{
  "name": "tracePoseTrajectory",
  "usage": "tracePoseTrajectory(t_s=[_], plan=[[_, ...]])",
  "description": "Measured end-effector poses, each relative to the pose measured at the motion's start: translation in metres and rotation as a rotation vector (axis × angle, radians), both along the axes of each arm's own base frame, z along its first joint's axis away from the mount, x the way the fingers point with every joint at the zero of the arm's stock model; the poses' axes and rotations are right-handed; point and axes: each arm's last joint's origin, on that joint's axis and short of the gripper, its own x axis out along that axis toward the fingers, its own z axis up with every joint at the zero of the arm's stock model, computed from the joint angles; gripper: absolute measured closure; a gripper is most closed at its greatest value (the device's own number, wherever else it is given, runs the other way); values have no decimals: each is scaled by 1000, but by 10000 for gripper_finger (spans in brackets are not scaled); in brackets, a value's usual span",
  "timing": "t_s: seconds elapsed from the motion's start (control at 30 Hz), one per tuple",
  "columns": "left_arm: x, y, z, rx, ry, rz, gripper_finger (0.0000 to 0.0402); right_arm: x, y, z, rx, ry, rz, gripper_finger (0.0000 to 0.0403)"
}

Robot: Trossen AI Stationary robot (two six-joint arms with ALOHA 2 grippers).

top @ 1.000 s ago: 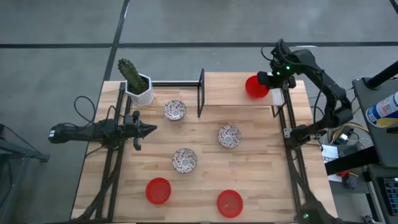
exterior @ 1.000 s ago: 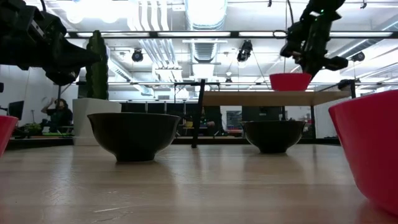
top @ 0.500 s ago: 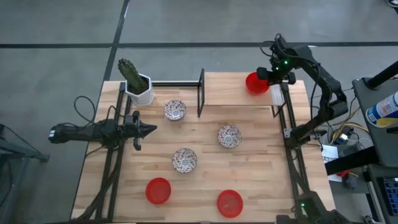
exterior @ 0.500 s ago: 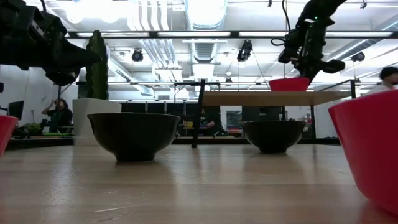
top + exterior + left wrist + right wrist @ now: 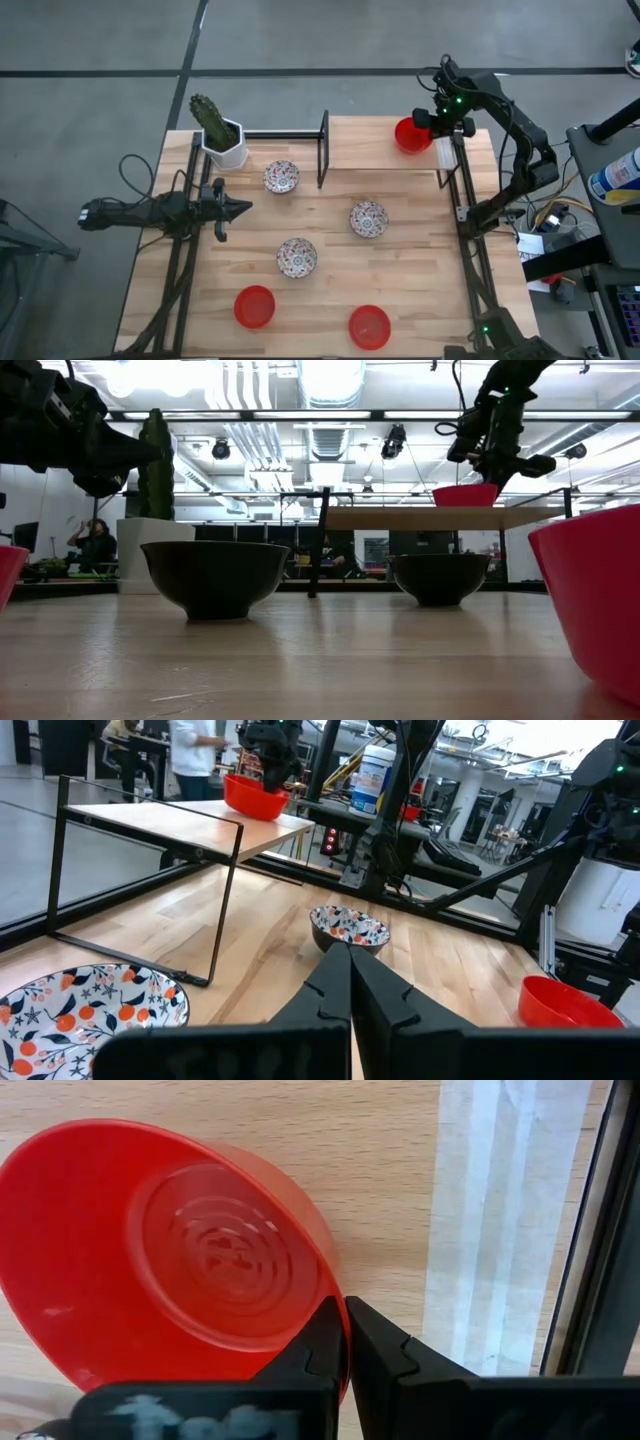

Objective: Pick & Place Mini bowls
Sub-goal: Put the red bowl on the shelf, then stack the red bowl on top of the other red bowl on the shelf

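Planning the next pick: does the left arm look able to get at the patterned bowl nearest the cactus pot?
Probably yes. The left claw sits shut at the table's left edge, holding nothing, and the patterned bowl lies just beyond it with only bare wood between. The shelf's upright post stands on the bowl's far side.

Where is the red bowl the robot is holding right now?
In the high view it's at the table's far right corner: the red bowl sits on the raised wooden shelf, its rim pinched by the right end effector.
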Motion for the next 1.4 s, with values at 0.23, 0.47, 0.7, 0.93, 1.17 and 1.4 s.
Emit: tracePoseTrajectory(t_s=[0.23, 0.47, 0.7, 0.93, 1.17, 1.4], plan=[[0, 0, 0, 0, 0, 0, 401, 0, 1, 0, 1, 1, 3, 350], [0, 0, 0, 0, 0, 0, 401, -1, 3, 4, -6, -18, 5, 290], [0, 0, 0, 0, 0, 0, 401, -4, 12, 14, -37, -50, 11, 259], [0, 0, 0, 0, 0, 0, 401, -11, 29, 32, -89, -113, 2, 253], [0, 0, 0, 0, 0, 0, 401, -18, 56, 56, -159, -246, 49, 263], [0, 0, 0, 0, 0, 0, 401, -14, 89, 76, -199, -409, 158, 274]])
